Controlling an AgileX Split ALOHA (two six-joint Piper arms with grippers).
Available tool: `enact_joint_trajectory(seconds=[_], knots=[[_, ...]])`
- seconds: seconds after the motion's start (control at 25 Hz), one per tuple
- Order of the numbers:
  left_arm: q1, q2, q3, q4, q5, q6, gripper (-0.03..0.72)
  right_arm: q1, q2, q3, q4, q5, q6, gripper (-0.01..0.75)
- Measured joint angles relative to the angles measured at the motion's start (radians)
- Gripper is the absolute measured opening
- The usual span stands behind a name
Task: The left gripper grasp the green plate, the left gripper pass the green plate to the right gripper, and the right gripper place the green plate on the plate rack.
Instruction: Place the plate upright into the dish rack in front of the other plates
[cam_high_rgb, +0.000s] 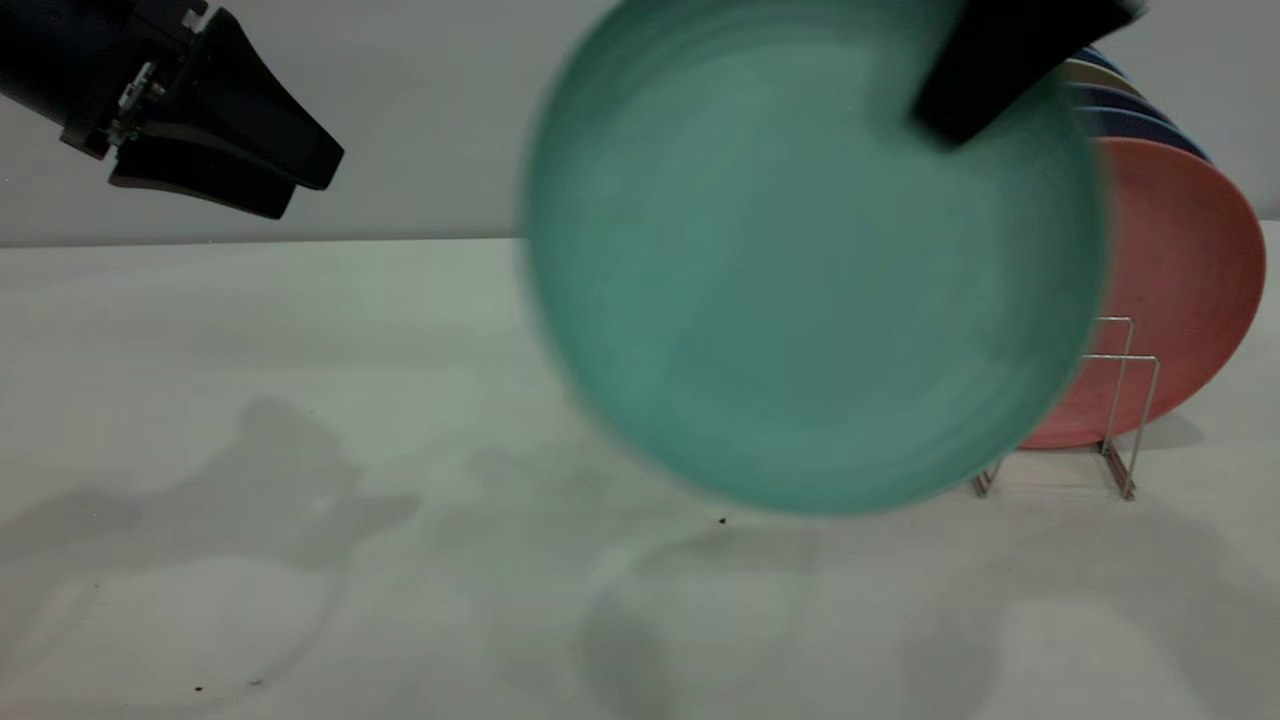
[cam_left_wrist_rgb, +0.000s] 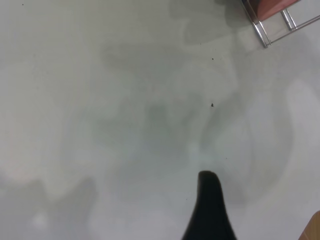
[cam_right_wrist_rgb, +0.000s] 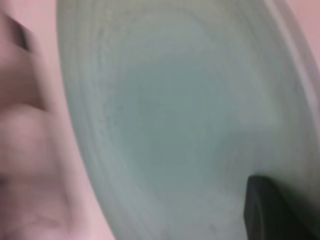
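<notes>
Above the table (cam_high_rgb: 300, 620), the green plate (cam_high_rgb: 800, 280) hangs on edge, facing the exterior camera, so its rim can drop between wire loops. Behind it, the salmon plate (cam_high_rgb: 1190, 290) and dark blue plates (cam_high_rgb: 1135, 120) occupy the plate rack (cam_high_rgb: 1125, 400). The right gripper (cam_high_rgb: 990, 70) clamps the green plate's upper rim. The left gripper (cam_high_rgb: 225, 150) hangs high at the left, carrying nothing, its fingers wide apart.

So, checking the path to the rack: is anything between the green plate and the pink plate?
Nothing visible. In the exterior view the green plate, held by the right hand, overlaps the pink plate in the plate rack.
</notes>
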Motion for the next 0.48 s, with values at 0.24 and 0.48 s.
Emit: enact_joint_trajectory(seconds=[0.24,0.48], knots=[[0.0,0.0,0.0,0.0,0.002,0.0,0.593,-0.001,-0.097,0.0,-0.364,-0.218,-0.017,0.069],[0.0,0.0,0.0,-0.001,0.008,0.0,0.593,-0.066,-0.099,0.001,-0.474,-0.267,-0.005,0.069]])
